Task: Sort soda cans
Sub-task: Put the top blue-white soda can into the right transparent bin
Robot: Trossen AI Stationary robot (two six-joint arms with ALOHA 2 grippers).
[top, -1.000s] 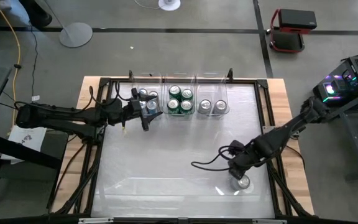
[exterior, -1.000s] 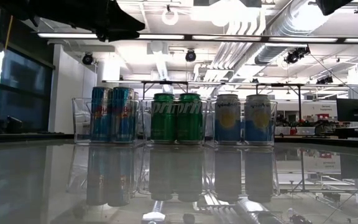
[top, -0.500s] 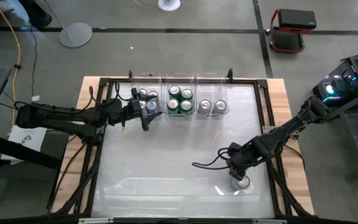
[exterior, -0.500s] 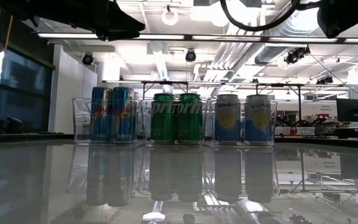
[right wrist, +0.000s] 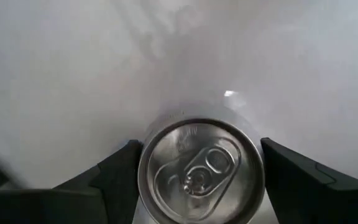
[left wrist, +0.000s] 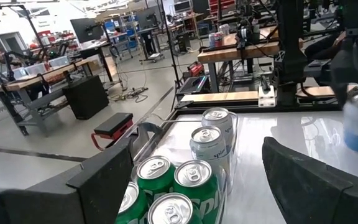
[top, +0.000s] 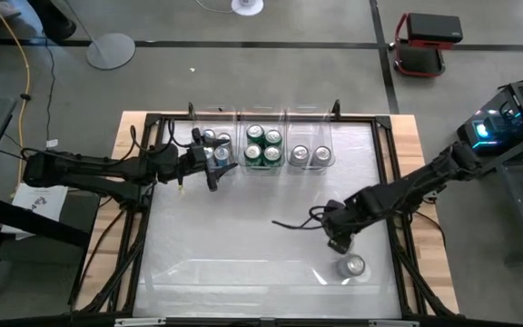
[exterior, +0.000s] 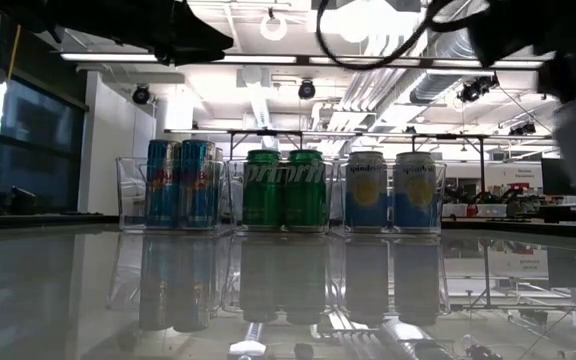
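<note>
Green cans [top: 262, 145]: all four stand together in the middle clear bin [top: 286, 136]. Blue cans [exterior: 180, 183] stand in the bin on the left arm's side; the count is hard to make out, since the left gripper [top: 212, 168] hangs over part of that bin. Its fingers are spread wide with nothing between them. Two pale cans [top: 309, 155] stand in the third bin, with room behind them.

One loose can [top: 354, 265] stands upright on the table [top: 243, 236], near the front edge on the right arm's side and well apart from the bins.

The right gripper [top: 337, 241] is just beside that loose can, on the side toward the bins. Its wrist view looks straight down on the silver top of a held can [right wrist: 201, 171], with one finger [right wrist: 114, 174] against each side of the can. I judge this a pinch on a second pale can, which the gripper itself hides in the high view.

Judgement: green is sorted and blue is likely sorted. The pale group is half done, with one can in hand to carry to the third bin and the loose can to follow.
</note>
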